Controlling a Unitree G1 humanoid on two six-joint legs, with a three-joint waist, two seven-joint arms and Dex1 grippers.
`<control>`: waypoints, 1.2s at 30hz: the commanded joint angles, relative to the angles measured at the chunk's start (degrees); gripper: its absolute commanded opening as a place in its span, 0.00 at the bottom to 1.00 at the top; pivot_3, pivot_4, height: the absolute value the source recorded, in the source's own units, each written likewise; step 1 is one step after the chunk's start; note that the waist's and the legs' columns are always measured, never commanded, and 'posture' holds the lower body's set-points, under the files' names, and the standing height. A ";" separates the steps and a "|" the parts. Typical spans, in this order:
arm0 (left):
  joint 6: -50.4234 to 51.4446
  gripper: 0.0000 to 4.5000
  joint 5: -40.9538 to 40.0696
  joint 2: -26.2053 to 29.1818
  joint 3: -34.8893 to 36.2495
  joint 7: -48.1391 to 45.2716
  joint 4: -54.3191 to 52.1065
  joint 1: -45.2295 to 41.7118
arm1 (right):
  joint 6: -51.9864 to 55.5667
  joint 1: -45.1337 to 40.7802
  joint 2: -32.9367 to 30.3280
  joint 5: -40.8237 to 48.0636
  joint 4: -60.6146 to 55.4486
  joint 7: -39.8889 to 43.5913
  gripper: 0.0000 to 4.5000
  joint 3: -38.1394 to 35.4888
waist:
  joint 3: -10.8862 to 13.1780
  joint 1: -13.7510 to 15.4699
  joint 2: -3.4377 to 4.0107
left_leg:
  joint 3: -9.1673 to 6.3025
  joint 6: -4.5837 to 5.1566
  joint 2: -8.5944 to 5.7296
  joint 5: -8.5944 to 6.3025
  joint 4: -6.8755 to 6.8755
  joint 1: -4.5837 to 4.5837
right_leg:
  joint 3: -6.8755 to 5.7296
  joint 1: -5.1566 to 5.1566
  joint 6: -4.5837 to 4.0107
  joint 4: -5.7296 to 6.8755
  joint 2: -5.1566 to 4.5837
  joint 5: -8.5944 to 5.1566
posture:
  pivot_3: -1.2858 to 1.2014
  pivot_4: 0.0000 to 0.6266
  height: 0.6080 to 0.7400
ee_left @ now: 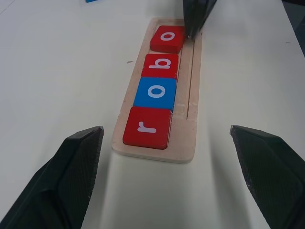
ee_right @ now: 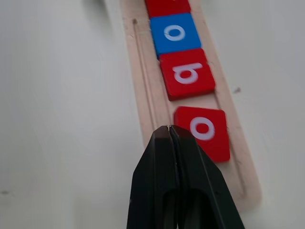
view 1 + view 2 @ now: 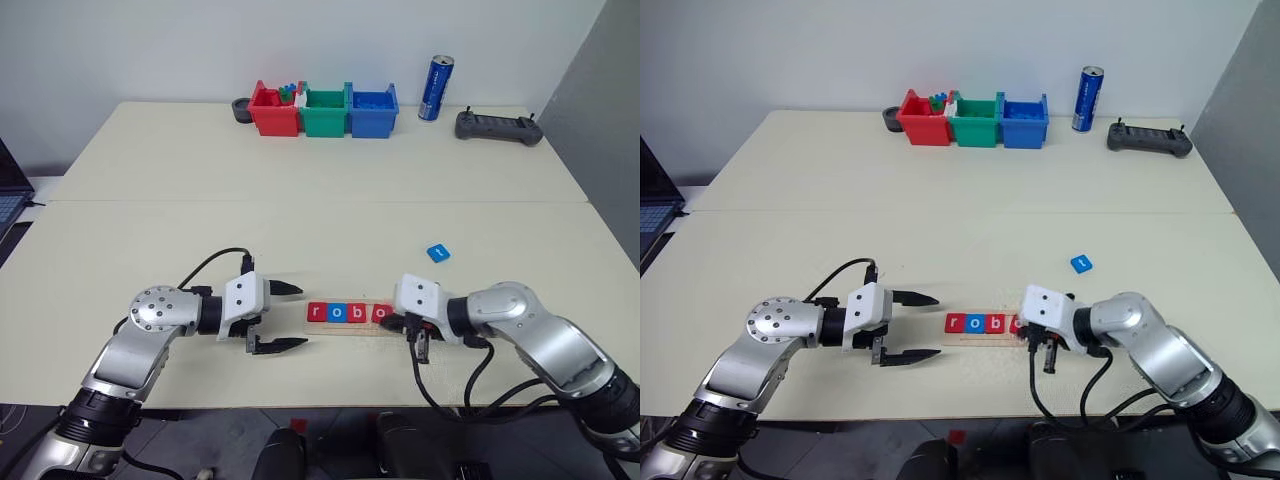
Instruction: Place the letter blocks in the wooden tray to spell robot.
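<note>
The wooden tray (image 1: 191, 71) lies near the table's front edge between my two grippers. Four letter blocks sit in it in a row: a red r (image 1: 147, 127), a blue o (image 1: 155, 92), a red b (image 1: 161, 65) and a red o (image 2: 205, 131), which is slightly askew. The tray's right end is bare. Another blue letter block (image 3: 437, 252) lies loose on the table, behind and right of the tray. My left gripper (image 3: 292, 317) is open and empty, just left of the tray. My right gripper (image 2: 169, 130) is shut and empty, its tip over the tray beside the red o.
Red (image 3: 272, 110), green (image 3: 324, 112) and blue (image 3: 372, 110) plastic bins stand at the table's far edge. A blue can (image 3: 436, 88) and a black controller (image 3: 498, 127) are to their right. A laptop corner (image 3: 8, 190) shows at far left.
</note>
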 commanded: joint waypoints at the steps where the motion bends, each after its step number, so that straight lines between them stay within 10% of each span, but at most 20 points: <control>1: -0.92 1.00 -0.16 0.54 0.69 -0.42 -0.46 -0.08 | -1.97 0.39 -1.73 -0.85 -0.84 0.51 0.01 -2.26 | 0.00 -0.01 0.00 | 0.00 0.00 0.00 0.00 0.00 0.00 | 0.00 0.00 0.00 0.00 0.00 0.00 | 0.52 0.24 1.00; 36: -2.06 1.00 -0.01 -0.07 0.51 0.24 -0.01 0.47 | 2.02 -5.27 -1.91 -1.83 -1.96 3.99 0.01 -2.45 | 0.00 0.01 0.00 | -0.01 0.00 0.00 0.00 0.00 -0.01 | -0.01 0.00 -0.01 0.00 -0.01 0.01 | 0.52 0.24 1.00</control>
